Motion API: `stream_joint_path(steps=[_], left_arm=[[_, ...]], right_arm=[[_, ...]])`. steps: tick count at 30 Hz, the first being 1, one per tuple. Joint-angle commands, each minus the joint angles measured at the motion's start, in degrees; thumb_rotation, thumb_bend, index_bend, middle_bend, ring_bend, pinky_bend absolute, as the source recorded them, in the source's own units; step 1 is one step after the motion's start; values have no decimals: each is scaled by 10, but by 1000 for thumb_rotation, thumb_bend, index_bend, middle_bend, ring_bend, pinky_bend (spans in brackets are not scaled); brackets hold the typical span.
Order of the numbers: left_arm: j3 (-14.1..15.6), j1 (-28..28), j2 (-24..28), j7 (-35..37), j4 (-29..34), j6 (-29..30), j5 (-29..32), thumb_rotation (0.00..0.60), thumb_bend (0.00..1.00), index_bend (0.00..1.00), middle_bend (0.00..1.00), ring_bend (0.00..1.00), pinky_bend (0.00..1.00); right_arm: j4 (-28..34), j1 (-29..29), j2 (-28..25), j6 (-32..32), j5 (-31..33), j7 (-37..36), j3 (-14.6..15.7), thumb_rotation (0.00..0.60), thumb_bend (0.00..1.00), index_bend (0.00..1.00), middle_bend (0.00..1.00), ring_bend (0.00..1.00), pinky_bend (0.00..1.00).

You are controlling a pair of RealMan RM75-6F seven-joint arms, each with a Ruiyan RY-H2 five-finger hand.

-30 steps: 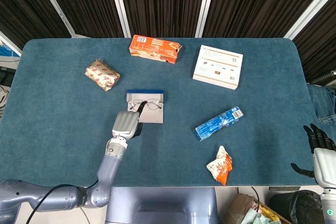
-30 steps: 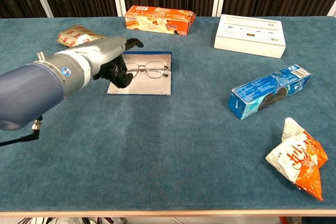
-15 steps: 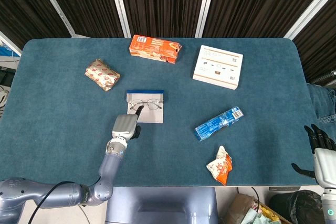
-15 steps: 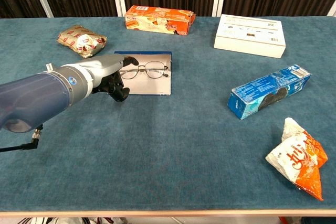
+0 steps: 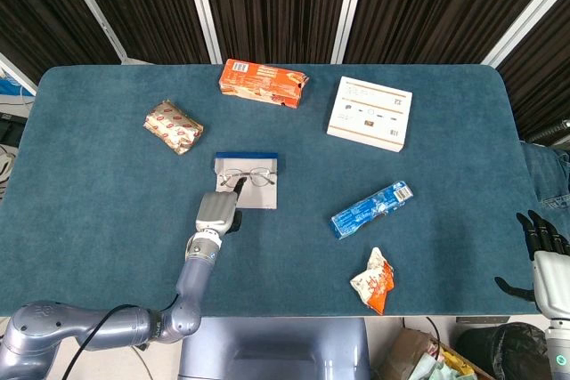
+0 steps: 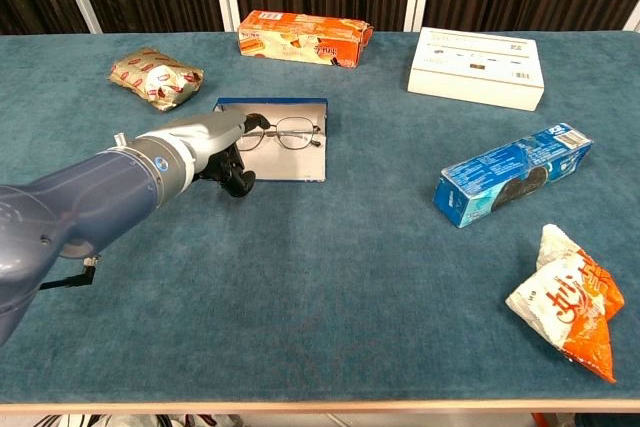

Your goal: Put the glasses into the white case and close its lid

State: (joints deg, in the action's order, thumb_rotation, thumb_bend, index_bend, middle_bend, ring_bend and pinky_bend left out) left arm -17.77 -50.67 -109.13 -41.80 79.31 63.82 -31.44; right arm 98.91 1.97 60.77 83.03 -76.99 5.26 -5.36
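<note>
The wire-rimmed glasses (image 5: pixel 247 177) (image 6: pixel 283 132) lie folded on the flat white case (image 5: pixel 261 196) (image 6: pixel 295 165), which has a blue far edge. My left hand (image 5: pixel 217 214) (image 6: pixel 213 148) hovers at the case's near-left corner. One finger reaches out to the glasses' left lens and the other fingers curl downward; nothing is gripped. My right hand (image 5: pixel 541 239) hangs off the table's right edge with its fingers spread, far from the case, and shows only in the head view.
An orange box (image 5: pixel 264 83) and a white box (image 5: pixel 370 113) lie at the back. A foil snack pack (image 5: pixel 174 125) sits at back left. A blue packet (image 5: pixel 371 209) and an orange-white bag (image 5: pixel 373 280) lie to the right of the case.
My left hand has come down at the case's near-left corner. The glasses and the right hand have stayed put.
</note>
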Motion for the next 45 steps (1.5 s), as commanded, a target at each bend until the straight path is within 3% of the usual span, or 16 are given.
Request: stream_joint_path(steps=[1,45], left_arm=[[-5,-5,-7,-1,-13,-2,5,600,547,0,842,871,846],[-25,-21,-46,-14,-86,-7,10,600,547,0,841,871,846]], right_arm=[[0,0,0,0,0,0,0,600,192,46,9,81,161],[0,0,0,-1,2,0,0,600,193,46,10,81,161]])
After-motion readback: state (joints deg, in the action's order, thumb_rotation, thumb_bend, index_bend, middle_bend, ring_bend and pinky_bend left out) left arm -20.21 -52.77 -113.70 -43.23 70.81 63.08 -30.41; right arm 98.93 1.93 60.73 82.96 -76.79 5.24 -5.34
